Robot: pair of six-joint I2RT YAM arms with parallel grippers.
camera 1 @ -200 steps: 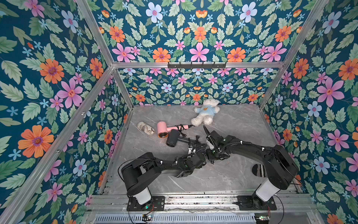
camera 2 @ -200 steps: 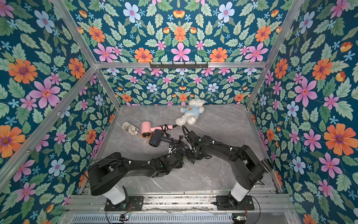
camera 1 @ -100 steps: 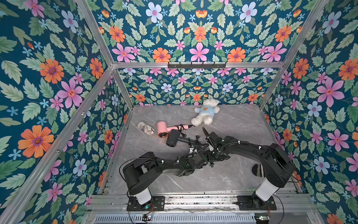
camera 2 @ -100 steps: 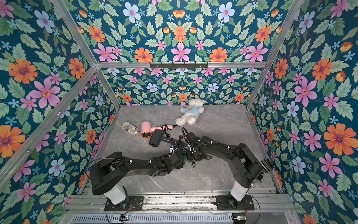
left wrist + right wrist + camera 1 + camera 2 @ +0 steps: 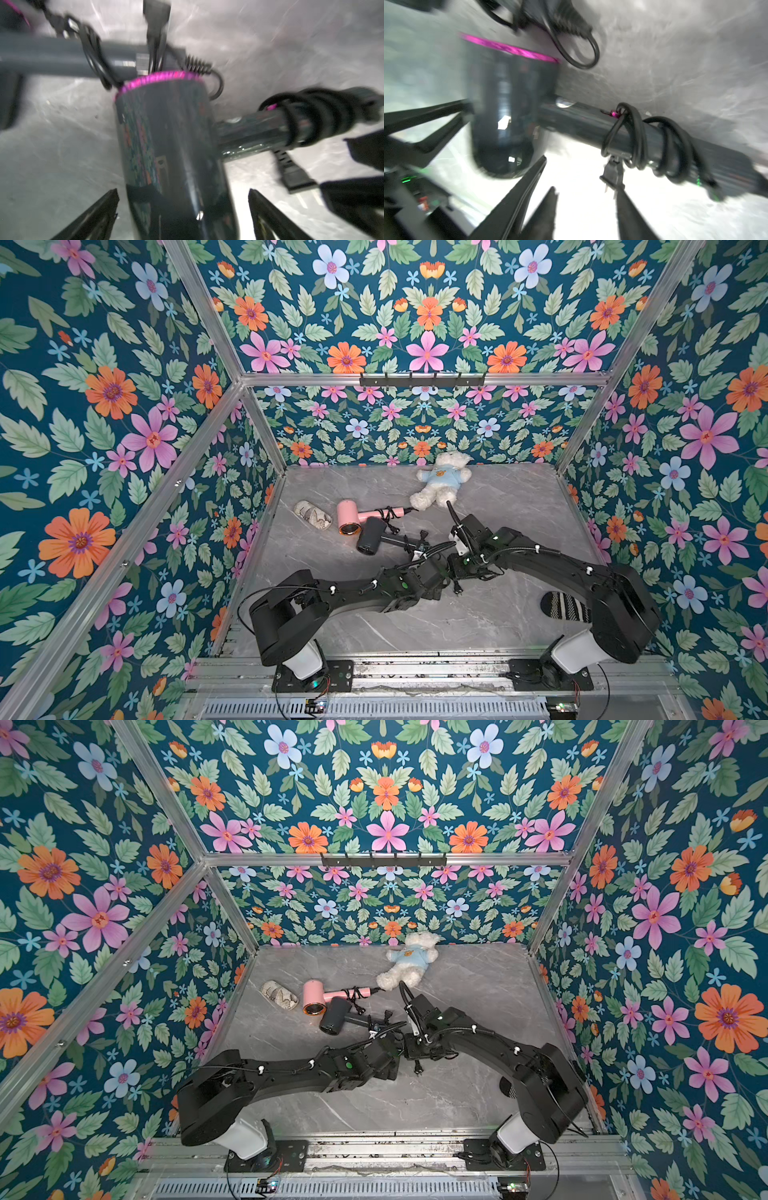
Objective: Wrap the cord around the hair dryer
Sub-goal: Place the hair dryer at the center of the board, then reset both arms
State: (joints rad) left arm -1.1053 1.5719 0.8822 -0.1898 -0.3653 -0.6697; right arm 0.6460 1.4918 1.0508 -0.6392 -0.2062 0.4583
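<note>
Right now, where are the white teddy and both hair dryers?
White plush teddy bear [image 5: 444,481]: top view, blue shirt.
Pink hair dryer [image 5: 347,516]: top view, barrel.
Dark grey hair dryer [image 5: 369,536]: top view, barrel.

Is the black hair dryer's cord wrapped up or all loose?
Wrapped up. The black cord coils several times around the dark hair dryer's handle; its plug sticks out beside them.

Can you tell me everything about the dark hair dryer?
The dark hair dryer is glossy charcoal, likely plastic, with a stubby round barrel, a shiny pink ring at one end and a long straight handle. It lies on its side on the grey table, right beside the pink hair dryer. Its black cord is coiled several times around the handle, and the plug sticks out by the coils.
</note>
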